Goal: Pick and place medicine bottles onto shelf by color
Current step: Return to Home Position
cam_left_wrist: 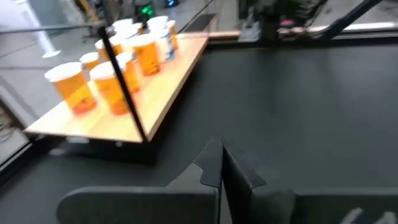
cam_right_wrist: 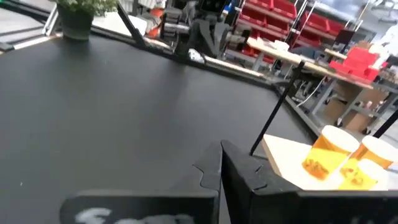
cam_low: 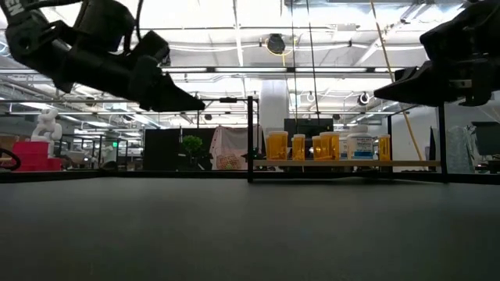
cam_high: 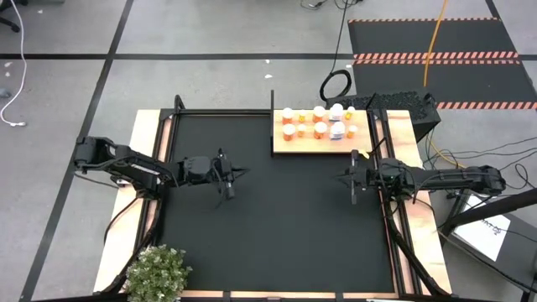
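Several medicine bottles point(cam_high: 319, 124), most orange with white caps and a few white, stand upright on the light-wood shelf point(cam_high: 285, 144) at the far right of the black mat. They also show in the low view point(cam_low: 324, 146) and the left wrist view point(cam_left_wrist: 109, 78). My left gripper point(cam_high: 228, 178) is shut and empty above the mat's left middle. My right gripper point(cam_high: 352, 178) is shut and empty above the mat's right side, just near of the shelf. Three orange bottles point(cam_right_wrist: 336, 158) show in the right wrist view.
A thin black post point(cam_high: 273, 105) stands at the shelf's near left corner. A potted plant point(cam_high: 158, 273) sits at the table's near left corner. The black mat point(cam_high: 285, 226) lies bare between the two grippers and toward the near edge.
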Tool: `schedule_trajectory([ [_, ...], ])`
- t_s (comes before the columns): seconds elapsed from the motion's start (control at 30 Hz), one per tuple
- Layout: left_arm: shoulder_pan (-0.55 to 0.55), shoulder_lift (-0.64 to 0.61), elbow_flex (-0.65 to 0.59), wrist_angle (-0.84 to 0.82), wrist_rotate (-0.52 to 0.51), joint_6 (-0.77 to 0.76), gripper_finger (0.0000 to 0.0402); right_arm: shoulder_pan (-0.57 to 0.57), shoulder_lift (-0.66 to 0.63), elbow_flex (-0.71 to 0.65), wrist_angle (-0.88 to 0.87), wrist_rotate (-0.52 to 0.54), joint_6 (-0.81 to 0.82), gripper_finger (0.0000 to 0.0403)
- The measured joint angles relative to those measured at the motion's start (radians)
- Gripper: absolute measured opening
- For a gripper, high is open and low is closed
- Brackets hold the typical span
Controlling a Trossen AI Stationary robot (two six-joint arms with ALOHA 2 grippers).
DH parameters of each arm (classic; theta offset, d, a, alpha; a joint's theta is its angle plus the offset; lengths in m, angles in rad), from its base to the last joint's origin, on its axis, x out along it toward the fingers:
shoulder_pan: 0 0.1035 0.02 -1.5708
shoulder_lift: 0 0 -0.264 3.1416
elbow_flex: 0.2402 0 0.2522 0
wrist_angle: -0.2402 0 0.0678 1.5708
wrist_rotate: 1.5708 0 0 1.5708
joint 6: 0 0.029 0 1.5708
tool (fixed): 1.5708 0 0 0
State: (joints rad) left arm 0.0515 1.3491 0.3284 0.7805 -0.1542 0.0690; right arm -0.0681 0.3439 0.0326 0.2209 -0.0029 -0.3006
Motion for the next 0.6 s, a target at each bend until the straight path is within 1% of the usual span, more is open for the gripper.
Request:
schedule_trajectory([
  [0.1,0.012,-0.005,-0.036,0.057,0.062,0.016,0.0007,0.0,-0.009,-0.001,0.017,0.0,-0.007,0.0],
  [0.23,0.051,-0.011,-0.083,0.121,0.196,0.034,0.0004,0.0,-0.027,-0.001,0.021,0.0,-0.007,0.0],
  [0.27,0.063,-0.011,-0.095,0.126,0.206,0.024,0.0005,0.0,-0.029,-0.002,0.023,0.0,-0.007,0.0],
  [0.37,0.086,-0.011,-0.127,0.174,0.206,-0.021,0.0004,0.0,-0.04,-0.002,0.022,0.0,-0.007,0.0],
  [0.43,0.087,-0.015,-0.145,0.176,0.207,-0.037,0.0003,0.0,-0.042,-0.003,0.022,0.0,-0.003,0.0],
  [0.53,0.07,-0.052,-0.173,0.177,0.202,-0.053,0.0003,0.0,-0.042,-0.003,0.021,0.0,-0.004,0.0],
  [0.6,0.052,-0.1,-0.212,0.17,0.172,-0.058,0.0002,0.0,-0.042,-0.003,0.012,0.0,-0.013,0.0],
])
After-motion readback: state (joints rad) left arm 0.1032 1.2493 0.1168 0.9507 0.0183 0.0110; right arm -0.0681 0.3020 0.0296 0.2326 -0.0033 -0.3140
